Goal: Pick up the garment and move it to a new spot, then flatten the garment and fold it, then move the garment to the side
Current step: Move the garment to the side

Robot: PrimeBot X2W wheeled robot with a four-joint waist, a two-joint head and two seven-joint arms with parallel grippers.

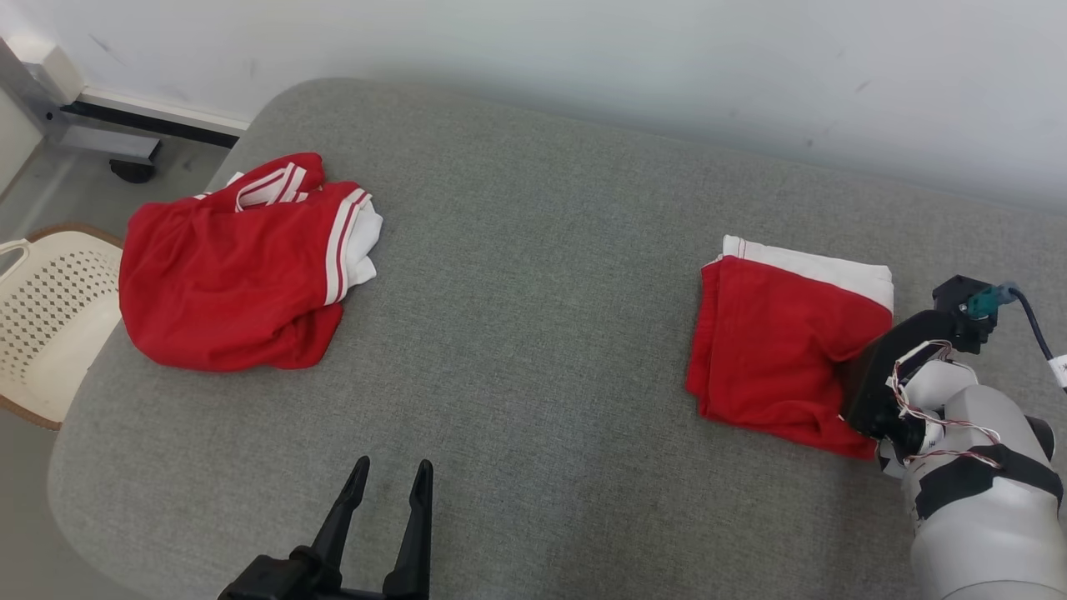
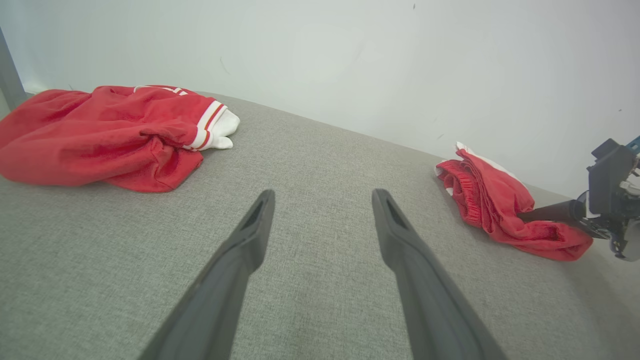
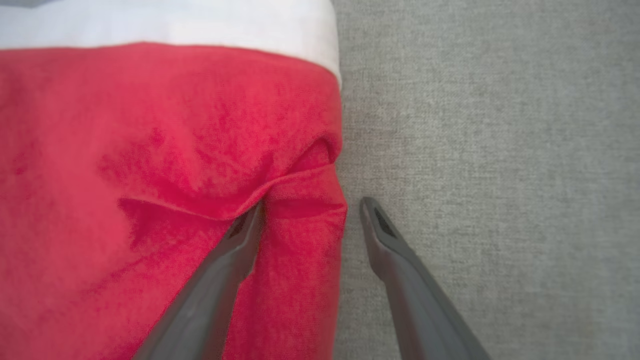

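1. Far left of the folded garment point(image 1: 767, 350), past the left edge of the bench point(image 1: 533, 333), stands a white perforated basket point(image 1: 50, 308). The surface drops away to the floor there.
2. A crumpled garment point(image 1: 225, 275), red with white stripes, lies well left of the folded garment and hugs that same edge. A careless drag outward would likely tip it off.
3. The left pincer point(image 1: 392, 463) hovers left of the folded garment and nearer the robot, its fingers apart with nothing between them. A wide bare stretch of bench separates it from the folded garment, giving ample room to sweep.
4. The folded garment lies flat as a red rectangle, its white band on the side facing the wall point(image 1: 583, 50).
5. The right pincer point(image 3: 312, 205) sits at the folded garment's right edge with its fingers apart. One tip is tucked under a loose red fold, and the other rests over bare bench just beside the hem.
   - Pulling away with that tip snagged could drag the fold open.
   - Closing here would probably pinch only the top layer, so a lift might unfold the stack.
6. Right of the folded garment the bench is bare. The wall behind it limits any push in that direction.
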